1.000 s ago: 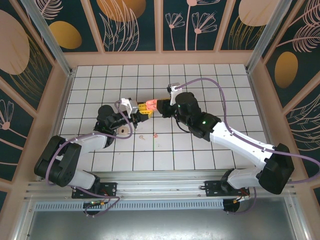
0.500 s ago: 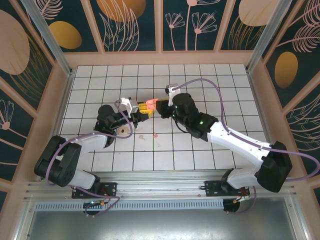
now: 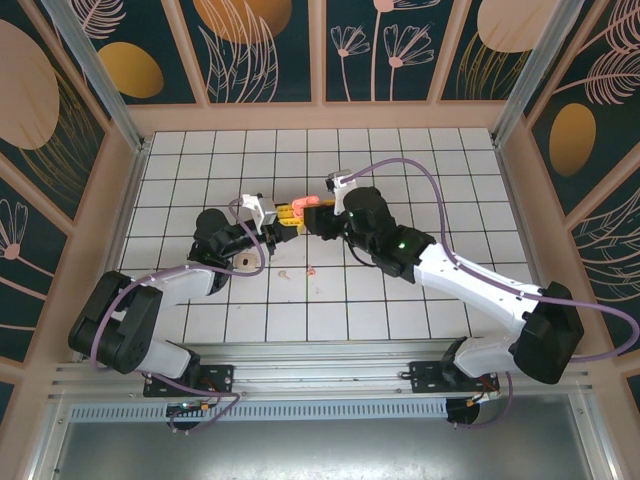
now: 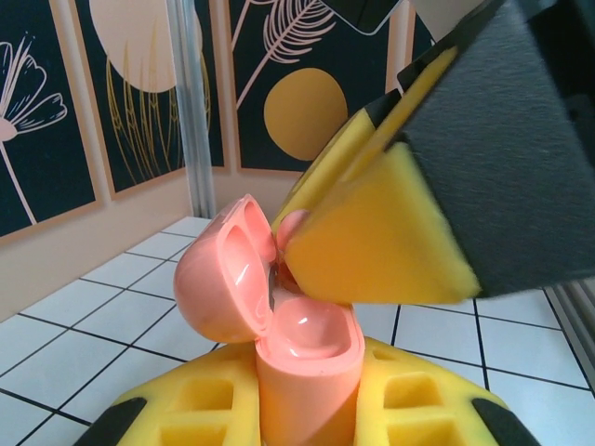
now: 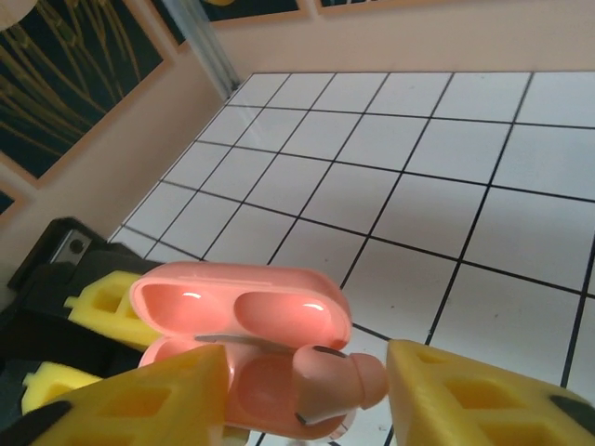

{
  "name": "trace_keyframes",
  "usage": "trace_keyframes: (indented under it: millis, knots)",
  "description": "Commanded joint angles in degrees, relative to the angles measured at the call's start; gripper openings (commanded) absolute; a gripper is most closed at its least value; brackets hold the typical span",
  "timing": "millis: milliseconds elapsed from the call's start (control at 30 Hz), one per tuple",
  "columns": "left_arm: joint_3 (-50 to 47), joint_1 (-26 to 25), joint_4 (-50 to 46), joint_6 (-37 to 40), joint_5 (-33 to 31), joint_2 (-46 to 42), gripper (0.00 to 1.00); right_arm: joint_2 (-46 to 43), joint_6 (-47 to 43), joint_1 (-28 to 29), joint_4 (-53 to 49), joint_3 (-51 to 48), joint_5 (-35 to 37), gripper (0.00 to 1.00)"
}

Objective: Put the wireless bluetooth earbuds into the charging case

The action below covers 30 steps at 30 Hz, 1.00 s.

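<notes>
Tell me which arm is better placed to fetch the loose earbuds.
Right, probably. The left gripper is shut on the open case, steadying it; the right gripper is open, free for the loose earbuds.

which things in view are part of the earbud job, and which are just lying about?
Job:
- charging case, open, in left gripper
- earbud between right gripper fingers
- loose earbuds on tiles

Not job:
- tiled table
- patterned wall panels

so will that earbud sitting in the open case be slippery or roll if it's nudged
Probably slippery: the earbud is glossy and rounded, so a push may glance off. It could roll or tip out, as it seems to sit proud of the open charging case. Likely light, being much smaller than the case.
</notes>
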Motion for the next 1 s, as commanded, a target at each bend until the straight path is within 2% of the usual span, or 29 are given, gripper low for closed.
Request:
trace_keyframes:
  millis: [0, 200, 433, 967]
  knots:
    - [1.7, -0.3, 2.1, -0.3, 0.3, 0.0, 0.02, -2.3, 1.3, -1.1, 0.1, 1.7, -4.1, 0.56]
    - [2.0, -0.3, 1.8, 0.0, 0.4, 0.1, 0.02, -3.9, 3.5, -4.5, 0.9, 1.9, -10.8, 0.63]
    - [2.1, -0.3, 1.7, -0.2, 0.9, 0.2, 0.02, -4.9, 5.6, -8.2, 2.7, 1.8, -17.6, 0.64]
    - [2.4, -0.3, 2.4, -0.9, 2.3, 0.1, 0.02, -5.9, 13.5, -22.1, 4.2, -0.9, -38.3, 0.54]
